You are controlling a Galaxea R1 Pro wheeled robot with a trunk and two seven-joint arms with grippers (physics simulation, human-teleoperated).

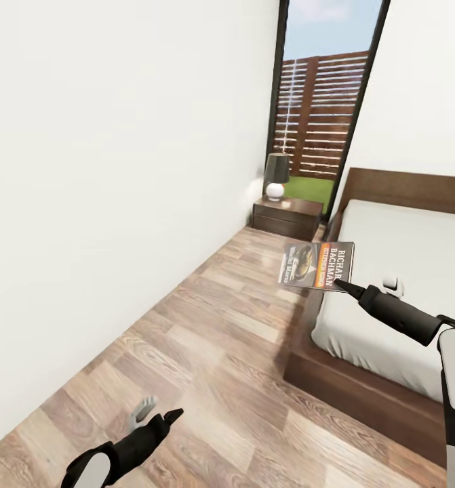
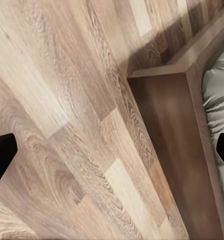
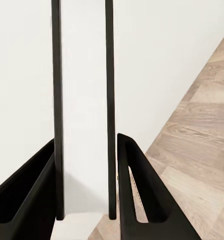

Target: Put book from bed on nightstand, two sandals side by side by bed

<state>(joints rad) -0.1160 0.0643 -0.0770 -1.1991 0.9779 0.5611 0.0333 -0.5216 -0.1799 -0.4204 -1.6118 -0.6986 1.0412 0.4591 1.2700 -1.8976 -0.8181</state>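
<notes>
The right gripper (image 1: 342,285) is clamped on the book (image 1: 317,265), its fingers (image 3: 137,185) pinching the near edge so the book juts out level beyond them; the right arm reaches forward over the bed (image 1: 403,271) edge; past the book stands the nightstand (image 1: 287,217) with a lamp (image 1: 277,175); the left gripper (image 1: 169,415) hangs low over the floor (image 1: 207,352), fingers (image 2: 0,155) spread wide, holding nothing.

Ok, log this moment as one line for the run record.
right gripper: shut on book, held above floor | left gripper: open, empty | nightstand: ahead, lamp on it
</notes>
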